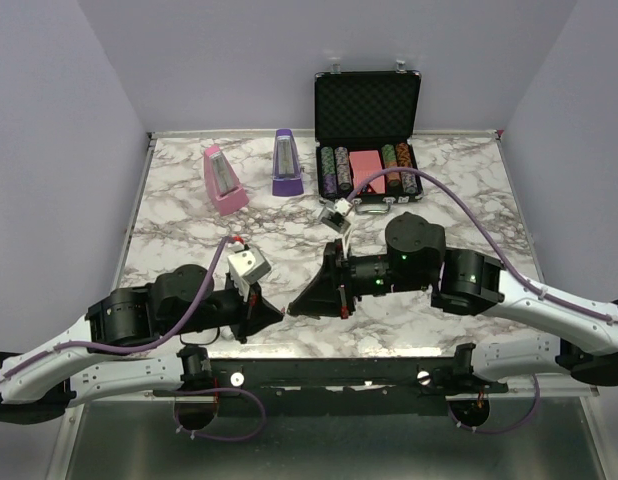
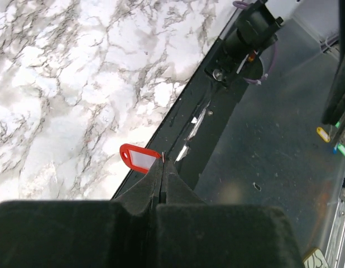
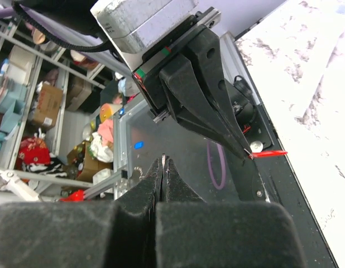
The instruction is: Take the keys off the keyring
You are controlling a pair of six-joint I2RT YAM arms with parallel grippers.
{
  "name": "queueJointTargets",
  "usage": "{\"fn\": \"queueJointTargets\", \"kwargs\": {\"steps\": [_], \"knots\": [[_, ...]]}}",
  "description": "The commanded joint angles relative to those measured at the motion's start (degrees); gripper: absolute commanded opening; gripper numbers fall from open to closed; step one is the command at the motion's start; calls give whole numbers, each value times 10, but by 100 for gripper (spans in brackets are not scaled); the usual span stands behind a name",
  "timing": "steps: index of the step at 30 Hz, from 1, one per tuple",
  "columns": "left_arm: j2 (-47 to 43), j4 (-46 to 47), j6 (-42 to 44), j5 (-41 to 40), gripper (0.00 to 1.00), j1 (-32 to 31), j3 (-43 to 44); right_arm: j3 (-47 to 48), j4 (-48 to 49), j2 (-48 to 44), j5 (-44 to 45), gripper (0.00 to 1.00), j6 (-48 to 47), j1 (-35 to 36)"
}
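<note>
My left gripper (image 2: 163,163) is shut on the keyring, pinching the red tag at the end opposite its hole. It holds the tag in the air over the table's front edge. In the right wrist view the left gripper (image 3: 246,151) reaches in from above, with the red tag (image 3: 270,153) seen edge-on. My right gripper (image 3: 163,162) is shut on a thin silvery key (image 3: 163,157), of which only a sliver shows between the tips. In the top view the two grippers (image 1: 279,312) (image 1: 293,308) meet tip to tip near the front edge.
A pink metronome (image 1: 224,180) and a purple metronome (image 1: 286,162) stand at the back. An open black poker chip case (image 1: 367,170) stands at the back right, with a small white object (image 1: 337,213) in front of it. The table's front rail (image 2: 200,120) lies below the grippers.
</note>
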Motion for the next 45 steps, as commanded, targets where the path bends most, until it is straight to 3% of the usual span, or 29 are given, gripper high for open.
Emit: {"fn": "queueJointTargets", "kwargs": {"steps": [1, 10, 20, 34, 45], "knots": [[18, 3, -26, -57, 0, -2, 11, -22, -4, -29, 73, 1, 12, 4], [42, -22, -49, -104, 0, -2, 29, -71, -22, -81, 230, 1, 43, 4], [43, -37, -83, -156, 0, 9, 4, -140, -27, -122, 303, 1, 80, 5], [106, -103, -126, -157, 0, 181, -33, -197, -39, -155, 328, 1, 127, 4], [99, -83, -104, -144, 0, 310, -95, -215, -29, -146, 318, 1, 143, 4]]}}
